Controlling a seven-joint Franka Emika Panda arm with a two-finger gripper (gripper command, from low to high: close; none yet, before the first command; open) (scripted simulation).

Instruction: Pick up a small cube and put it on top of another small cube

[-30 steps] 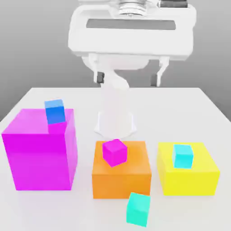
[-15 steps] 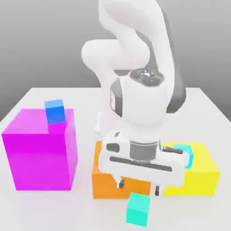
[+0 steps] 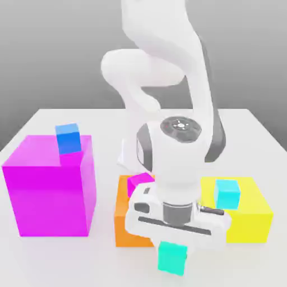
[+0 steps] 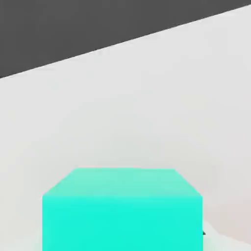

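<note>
Small teal-green cube (image 3: 172, 258), plain and smooth, at the front of a pale table (image 3: 50, 260). From the exterior view's left: a large magenta block (image 3: 53, 196) carries a small blue cube (image 3: 68, 139); next, an orange block (image 3: 128, 230) bears a small plain magenta-pink cube (image 3: 139, 184), partly hidden by the white robot hand. In front of the orange block, the gripper (image 3: 172, 253) is clenched on the teal-green cube, at or near table level. Farthest right, a yellow block (image 3: 249, 218) holds a small cyan cube (image 3: 227, 194). Grasping appears to be the step in hand; next calls for a straight lift, clear of the orange block, then carrying it over the magenta-pink cube.
</note>
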